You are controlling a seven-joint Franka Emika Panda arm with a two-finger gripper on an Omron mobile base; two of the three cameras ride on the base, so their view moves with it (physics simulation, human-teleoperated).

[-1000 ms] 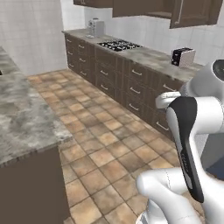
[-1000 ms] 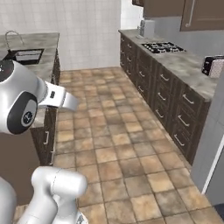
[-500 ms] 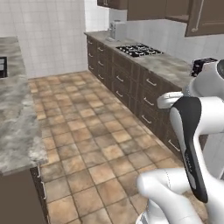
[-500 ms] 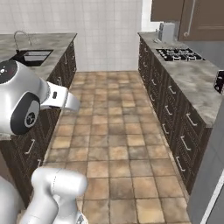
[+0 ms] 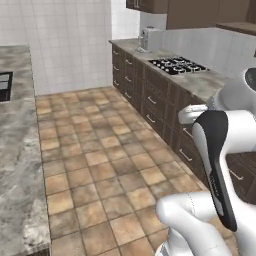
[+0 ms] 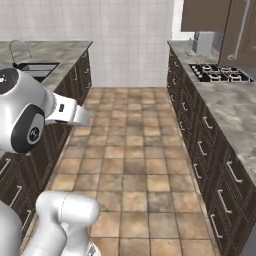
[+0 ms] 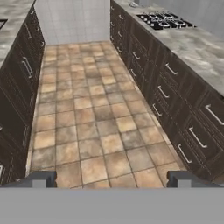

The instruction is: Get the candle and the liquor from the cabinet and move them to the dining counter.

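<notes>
My gripper (image 7: 112, 179) is open, its two dark fingertips (image 7: 41, 178) set wide apart with nothing between them, looking down a tiled aisle. The cabinet (image 6: 205, 15), dark brown with a long silver bar handle, hangs on the wall at the upper right, and its doors (image 5: 195, 12) look open. The candle and the liquor are hidden. On the left runs a wide marble-topped counter (image 5: 20, 150) (image 6: 55, 50); I cannot tell if it is the dining counter.
A marble worktop with a black stove (image 5: 177, 65) (image 6: 220, 72) and a silver appliance (image 5: 148, 39) runs along the right over dark drawer units (image 7: 175, 83). A sink (image 6: 35, 70) with a faucet is set in the left counter. Brown floor tiles (image 7: 92, 113) lie between.
The whole picture has swung: the base has turned, so the stove worktop now runs along the right and the aisle lies straight ahead. The gripper has stayed open.
</notes>
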